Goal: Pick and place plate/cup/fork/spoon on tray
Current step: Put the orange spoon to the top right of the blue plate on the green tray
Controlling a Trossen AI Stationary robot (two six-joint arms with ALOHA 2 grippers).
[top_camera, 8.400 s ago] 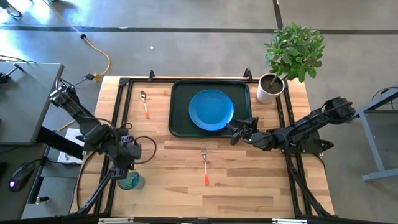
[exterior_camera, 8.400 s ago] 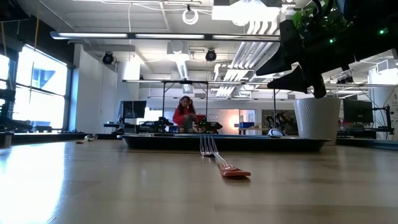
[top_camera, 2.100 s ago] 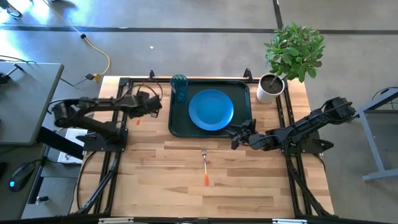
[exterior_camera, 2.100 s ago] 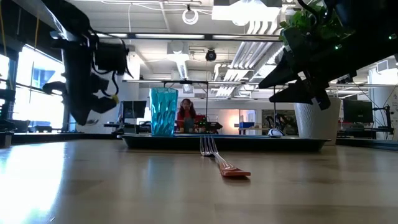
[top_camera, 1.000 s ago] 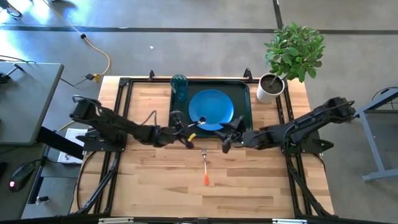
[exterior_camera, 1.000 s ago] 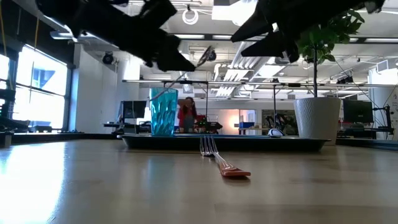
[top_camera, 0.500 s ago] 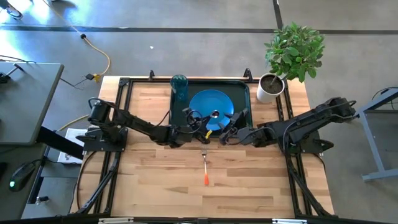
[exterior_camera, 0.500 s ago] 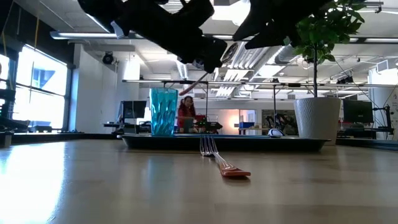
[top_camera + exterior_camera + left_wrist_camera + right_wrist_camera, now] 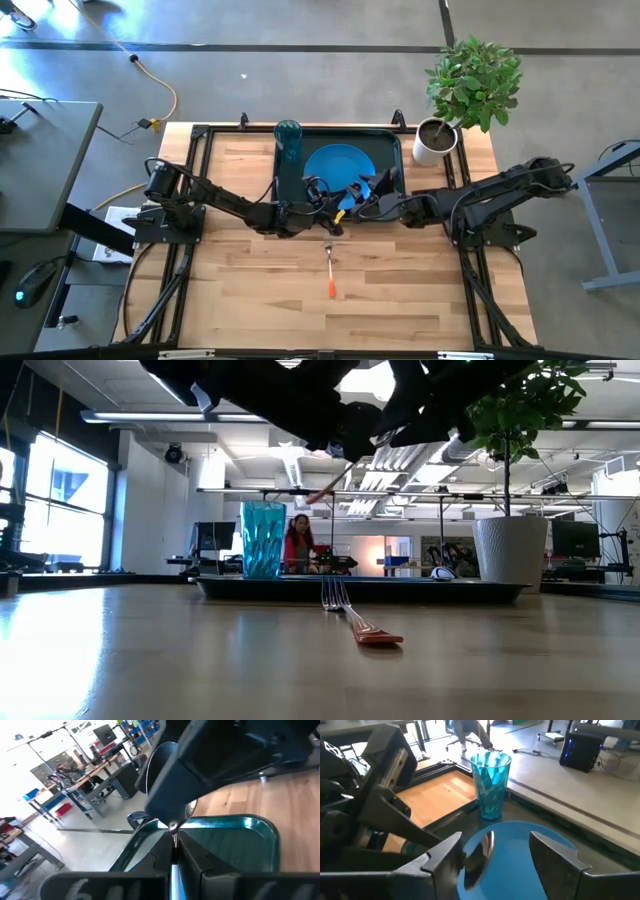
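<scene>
Left gripper (image 9: 328, 207) over the front edge of the tray (image 9: 398, 150), fingers clamped on the metal neck of the spoon (image 9: 475, 857). Spoon held in the air above the tray, not yet down. Long axis running from the tray's front edge inward over the plate (image 9: 335, 160), bowl leading, pointed at the right gripper (image 9: 370, 200).

Right gripper also over the tray's front part, just beside the left one, fingers apart with the spoon bowl between them in the right wrist view; contact not clear. Looks like a handover or a joint set-down, judged only from the pose. Left arm the one carrying, so release to the right gripper likely its job; risk of the two grippers knocking, being so close.

In the tray: plate flat at centre, cup (image 9: 288, 135) upright at the back left corner. Fork (image 9: 329, 268) off the tray, on the table (image 9: 240, 290) in front of it, tines toward the tray, nearer neither arm clearly.
</scene>
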